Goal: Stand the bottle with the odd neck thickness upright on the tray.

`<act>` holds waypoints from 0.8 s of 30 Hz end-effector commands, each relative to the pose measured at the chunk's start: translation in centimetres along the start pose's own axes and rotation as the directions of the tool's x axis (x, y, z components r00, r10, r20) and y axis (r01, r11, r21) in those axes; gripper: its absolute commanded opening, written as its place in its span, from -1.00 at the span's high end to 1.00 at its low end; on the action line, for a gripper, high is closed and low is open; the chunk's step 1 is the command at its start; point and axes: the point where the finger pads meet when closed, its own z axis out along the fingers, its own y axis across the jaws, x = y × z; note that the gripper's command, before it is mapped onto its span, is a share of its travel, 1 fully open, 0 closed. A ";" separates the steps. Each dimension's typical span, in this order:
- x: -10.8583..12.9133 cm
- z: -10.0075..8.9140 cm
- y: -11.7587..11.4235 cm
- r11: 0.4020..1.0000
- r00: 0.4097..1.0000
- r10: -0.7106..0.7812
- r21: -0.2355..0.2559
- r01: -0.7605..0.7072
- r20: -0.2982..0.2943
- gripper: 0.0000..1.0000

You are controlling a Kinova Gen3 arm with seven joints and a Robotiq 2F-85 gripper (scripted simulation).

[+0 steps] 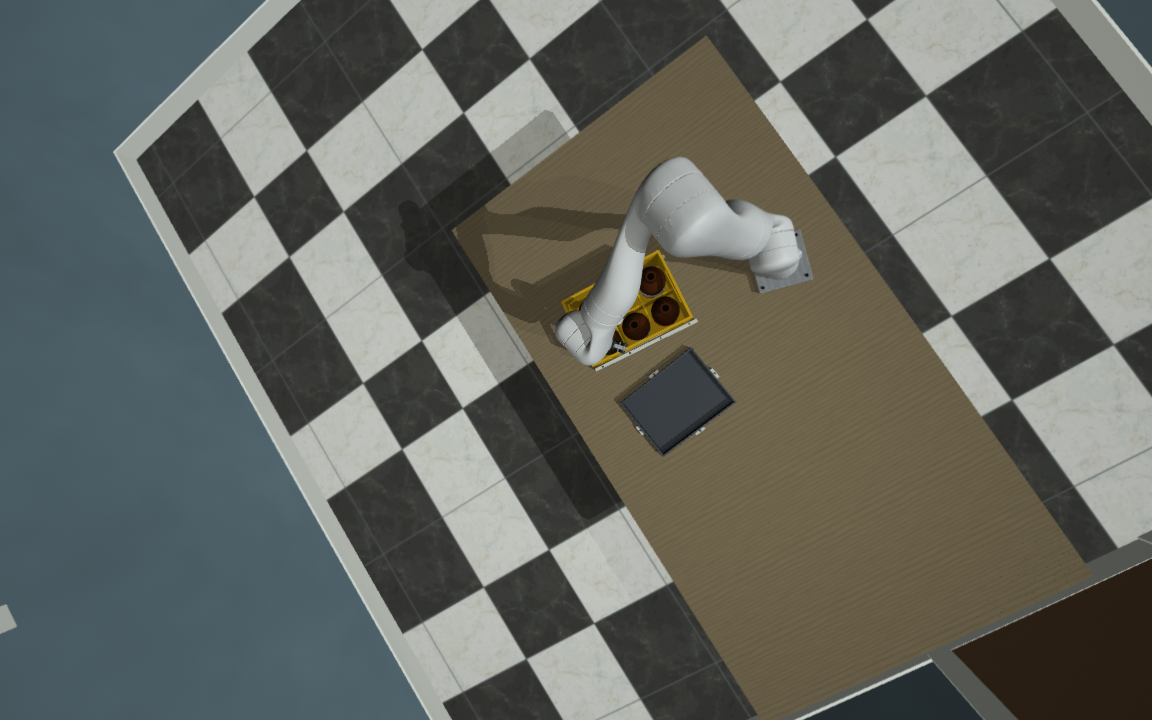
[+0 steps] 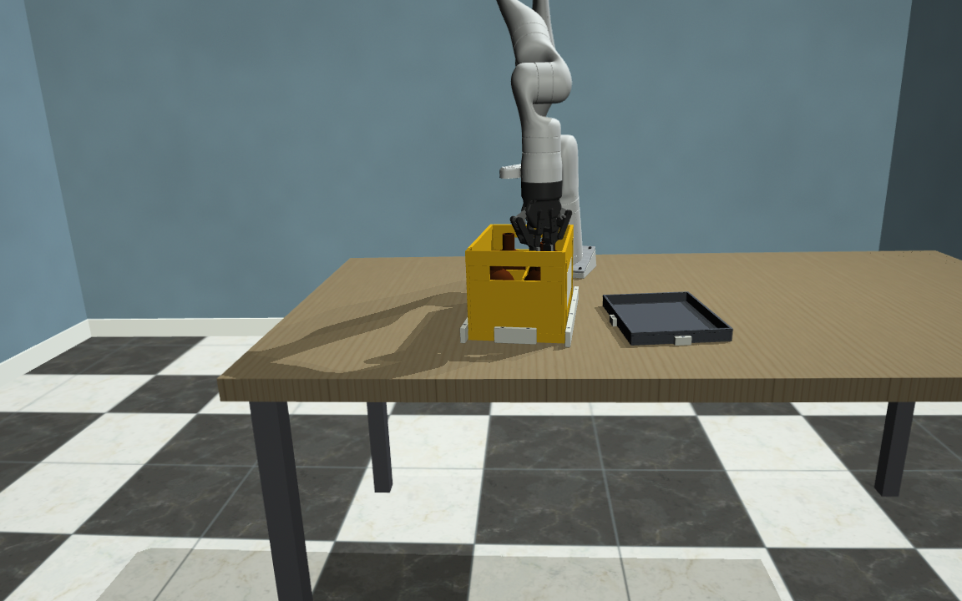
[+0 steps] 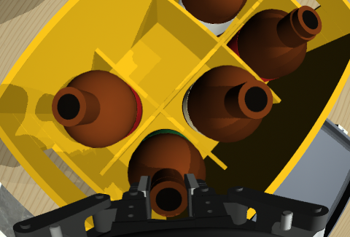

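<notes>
Gripper (image 3: 168, 195): closed on nearest bottle's (image 3: 168, 163) neck, inside crate (image 2: 518, 299).
Other bottles: four upright, apparently.
Tray (image 2: 712, 329): right of crate, apart.

You are looking at a brown wood-grain table (image 2: 768, 329) on dark legs, standing on a black-and-white checkered floor (image 2: 619, 478). Three things rest directly on its top. The yellow crate (image 2: 518, 302) stands left of centre, toward the near edge, with pale blocks against its foot. The dark, shallow tray (image 2: 694, 333) lies near the crate, to its right, apart from it. The arm's grey base plate (image 1: 763, 284) sits behind the crate, toward the far edge.
</notes>
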 end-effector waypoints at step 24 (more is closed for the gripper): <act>0.0 0.0 0.0 1.000 1.000 0.000 0.001 0.000 0.001 -0.27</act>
